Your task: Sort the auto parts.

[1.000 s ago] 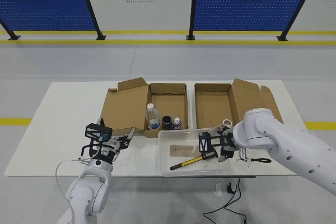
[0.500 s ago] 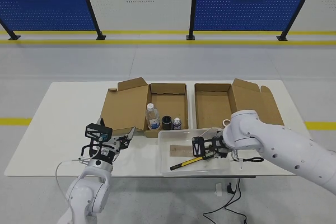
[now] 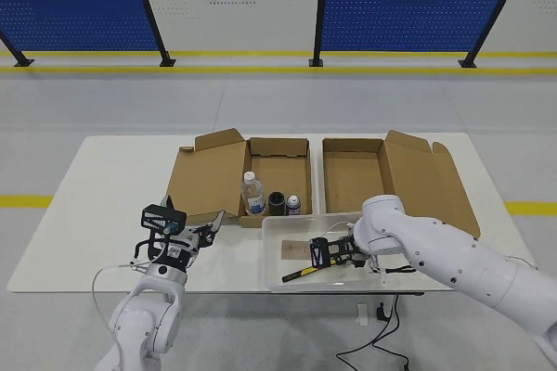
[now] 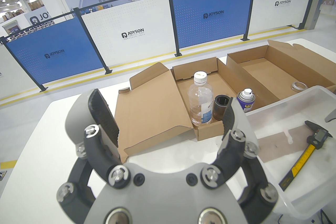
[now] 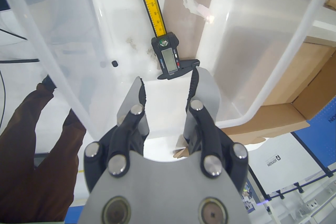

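Observation:
A caliper (image 3: 302,271) with a yellow scale and a black digital head (image 5: 168,57) lies in the clear plastic bin (image 3: 269,255). My right gripper (image 5: 168,79) is open inside the bin, its fingertips just short of the caliper's head and either side of its line. My left gripper (image 4: 162,99) hangs open and holds nothing, above the table left of the bin (image 4: 288,99). The left cardboard box (image 3: 278,172) holds a clear bottle (image 4: 200,101), a black cylinder (image 4: 220,110) and a spray can (image 4: 245,101). A metal ring (image 4: 298,85) lies in the right box (image 4: 265,72).
Both boxes stand behind the bin with their flaps folded outward. The bin's walls (image 5: 302,25) rise close on both sides of my right gripper. A brown strip of tape (image 3: 302,247) lies on the bin floor. Black cables (image 3: 390,325) hang off the table's front edge.
My right arm has lowered its open gripper towards the caliper's head. The left arm and the items in the boxes have not moved.

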